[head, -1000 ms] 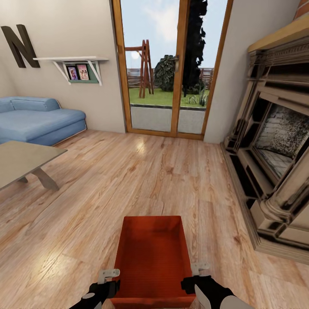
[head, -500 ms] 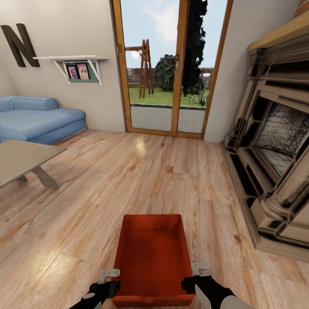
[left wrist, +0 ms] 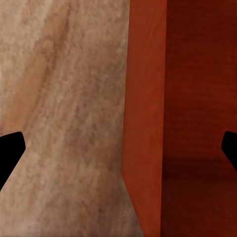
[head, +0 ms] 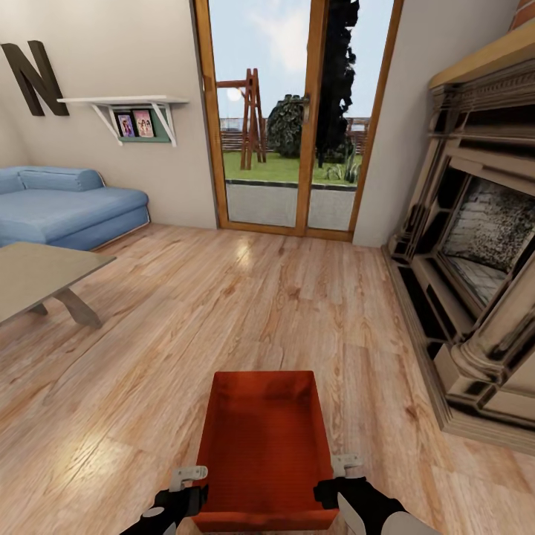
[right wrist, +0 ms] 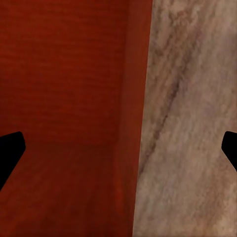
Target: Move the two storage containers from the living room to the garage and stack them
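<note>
Storage container [head: 264, 446] on the wood floor [head: 223, 312], directly ahead of the robot. Left end effector [head: 189, 483] and right end effector [head: 338, 475] stand apart, each straddling a side wall. Open planks extend to the glass door [head: 290, 119]; table [head: 37, 275] bounds the left, fireplace [head: 475, 245] the right. Compared with one second earlier, the container sits marginally farther up the view.

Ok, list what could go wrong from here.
1. Both pincers, left and right, stand open astride the storage container's side walls, unclamped, so a lift may slip.
2. The fireplace stands close on the right; a turn could clip it.
3. The coffee table crowds the left side.
</note>
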{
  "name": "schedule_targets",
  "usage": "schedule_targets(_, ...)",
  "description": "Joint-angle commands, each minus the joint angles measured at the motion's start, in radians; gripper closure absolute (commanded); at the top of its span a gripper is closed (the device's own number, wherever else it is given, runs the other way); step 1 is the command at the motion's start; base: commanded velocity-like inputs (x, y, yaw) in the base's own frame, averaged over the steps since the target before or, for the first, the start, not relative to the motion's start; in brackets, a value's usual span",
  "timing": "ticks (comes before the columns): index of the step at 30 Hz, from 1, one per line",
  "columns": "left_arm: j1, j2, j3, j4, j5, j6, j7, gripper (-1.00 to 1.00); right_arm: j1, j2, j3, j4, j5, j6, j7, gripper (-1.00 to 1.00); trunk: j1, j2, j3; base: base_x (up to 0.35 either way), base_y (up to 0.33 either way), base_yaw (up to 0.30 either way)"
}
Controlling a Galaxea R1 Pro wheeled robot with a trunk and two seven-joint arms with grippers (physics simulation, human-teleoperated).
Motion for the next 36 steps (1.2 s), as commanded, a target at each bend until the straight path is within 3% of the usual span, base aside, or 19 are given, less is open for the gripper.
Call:
schedule_targets(1, -0.001, 0.0, -0.009, 0.001, 0.009, -0.004, 0.004, -1.0, 0.0, 0.0, 0.005, -0.002, 0.004, 0.008, -0.004, -1.0, 0.0, 0.0, -0.001, 0.0, 0.0, 0.0)
schedule_targets(9, 0.0, 0.0, -0.009, 0.001, 0.01, -0.004, 0.004, -1.0, 0.0, 0.0, 0.006, -0.002, 0.004, 0.008, -0.004, -1.0, 0.0, 0.0, -0.001, 0.0, 0.0, 0.0)
schedule_targets(10, 0.0, 0.0, -0.009, 0.001, 0.009, -0.004, 0.004, 1.0, 0.0, 0.0, 0.006, -0.002, 0.004, 0.008, -0.004, -1.0, 0.0, 0.0, -0.001, 0.0, 0.0, 0.0)
schedule_targets(11, 0.0, 0.0, -0.009, 0.001, 0.009, -0.004, 0.004, 1.0, 0.0, 0.0, 0.006, -0.002, 0.004, 0.008, -0.004, -1.0, 0.0, 0.0, -0.001, 0.0, 0.0, 0.0)
schedule_targets(12, 0.0, 0.0, -0.009, 0.001, 0.01, -0.004, 0.004, 1.0, 0.0, 0.0, 0.006, -0.002, 0.004, 0.008, -0.004, 1.0, 0.0, 0.0, -0.001, 0.0, 0.0, 0.0)
schedule_targets(33, 0.003, 0.0, -0.009, 0.0, 0.011, -0.005, 0.004, 1.0, 0.0, -0.003, 0.006, -0.004, 0.004, 0.005, -0.004, 1.0, 0.0, 0.0, -0.001, 0.0, 0.0, 0.0)
schedule_targets(36, 0.003, 0.0, -0.009, -0.001, 0.011, -0.004, 0.004, 1.0, 0.0, -0.003, 0.006, -0.004, 0.004, 0.005, -0.004, 1.0, -0.012, 0.021, 0.009, 0.0, 0.0, 0.0)
